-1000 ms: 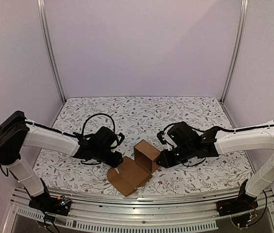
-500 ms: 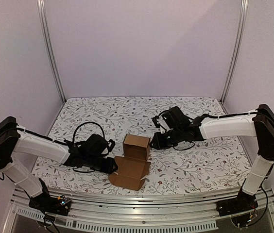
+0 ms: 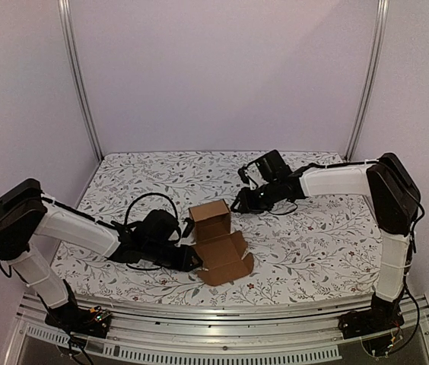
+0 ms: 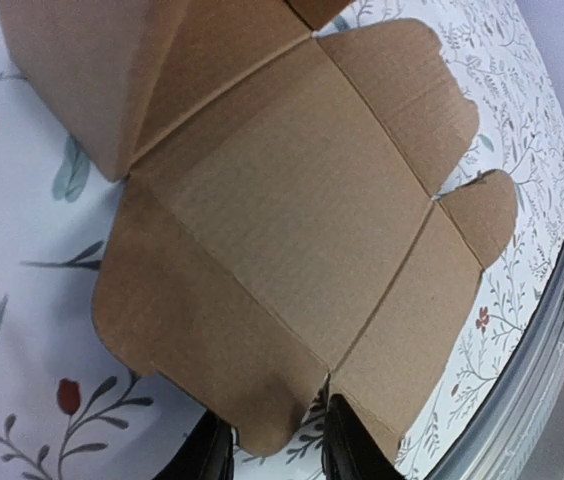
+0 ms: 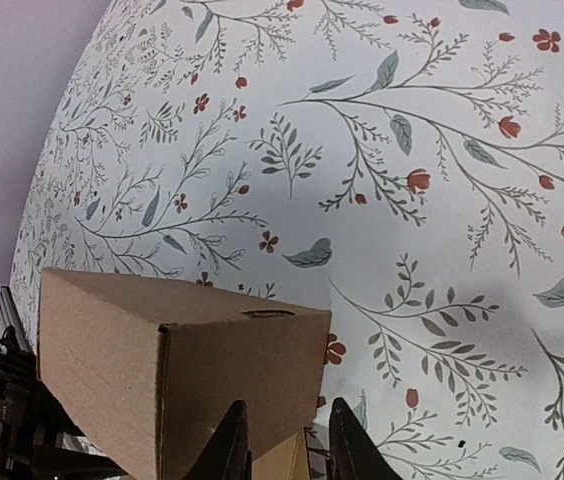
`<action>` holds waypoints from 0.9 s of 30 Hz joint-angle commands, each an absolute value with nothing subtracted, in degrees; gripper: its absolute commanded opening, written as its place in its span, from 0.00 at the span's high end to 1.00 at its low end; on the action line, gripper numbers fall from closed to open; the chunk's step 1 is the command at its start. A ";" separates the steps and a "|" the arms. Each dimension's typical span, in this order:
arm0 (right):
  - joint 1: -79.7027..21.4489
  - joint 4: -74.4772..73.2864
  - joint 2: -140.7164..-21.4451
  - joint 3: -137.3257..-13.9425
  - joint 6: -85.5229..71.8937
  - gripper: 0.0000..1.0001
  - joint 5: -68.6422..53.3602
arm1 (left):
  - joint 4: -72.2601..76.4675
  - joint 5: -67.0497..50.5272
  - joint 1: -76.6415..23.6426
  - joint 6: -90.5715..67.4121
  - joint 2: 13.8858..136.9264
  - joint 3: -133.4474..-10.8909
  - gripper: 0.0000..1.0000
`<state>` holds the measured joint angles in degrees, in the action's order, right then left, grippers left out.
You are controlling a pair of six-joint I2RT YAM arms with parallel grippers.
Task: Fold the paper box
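Right gripper [image 3: 236, 206] withdrew; left gripper is at the paper box's flat flap.

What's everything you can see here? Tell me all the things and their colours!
paper box: one, brown, front middle of the table, one part upright, flaps lying flat
tablecloth: one, white with leaves and red flowers, covering the table
walls: pale lilac, behind and at both sides
metal posts: two, silver, back corners
rail: one, silver, near edge
left arm: one, white and black, left side
right arm: one, white and black, right side
left gripper: one, black, at the flat flap
right gripper: one, black, beside the upright part, jaws parted
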<state>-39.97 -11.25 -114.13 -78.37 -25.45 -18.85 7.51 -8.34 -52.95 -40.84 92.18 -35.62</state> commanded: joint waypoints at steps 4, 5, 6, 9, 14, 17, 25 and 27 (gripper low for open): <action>-35.74 -15.26 -108.10 -72.82 -22.17 0.60 -17.62 | 13.69 -13.39 -55.05 -40.75 97.09 -41.72 0.68; -35.57 -15.90 -106.74 -70.82 -21.85 0.59 -16.77 | 13.79 -14.22 -55.31 -40.00 97.58 -42.41 0.68; -35.52 -16.30 -104.95 -69.02 -21.52 0.59 -15.99 | 13.93 -14.84 -55.55 -39.39 98.15 -43.06 0.67; -35.51 -16.42 -99.69 -62.76 -21.61 0.57 -14.42 | 13.63 -17.02 -56.13 -37.65 99.17 -44.50 0.65; -35.49 -12.06 -92.29 -51.40 -25.14 0.56 -16.26 | 9.57 -16.38 -56.43 -33.40 98.26 -45.65 0.60; -35.55 -11.09 -89.23 -46.59 -27.30 0.55 -16.13 | 5.77 -15.23 -56.45 -30.40 97.06 -47.09 0.59; -35.51 -6.44 -89.96 -42.34 -29.17 0.54 -19.43 | -3.23 -5.80 -56.44 -23.05 88.17 -49.28 0.56; -35.51 -5.40 -90.93 -42.56 -29.18 0.54 -20.52 | -4.50 -2.97 -56.44 -21.36 85.04 -49.24 0.55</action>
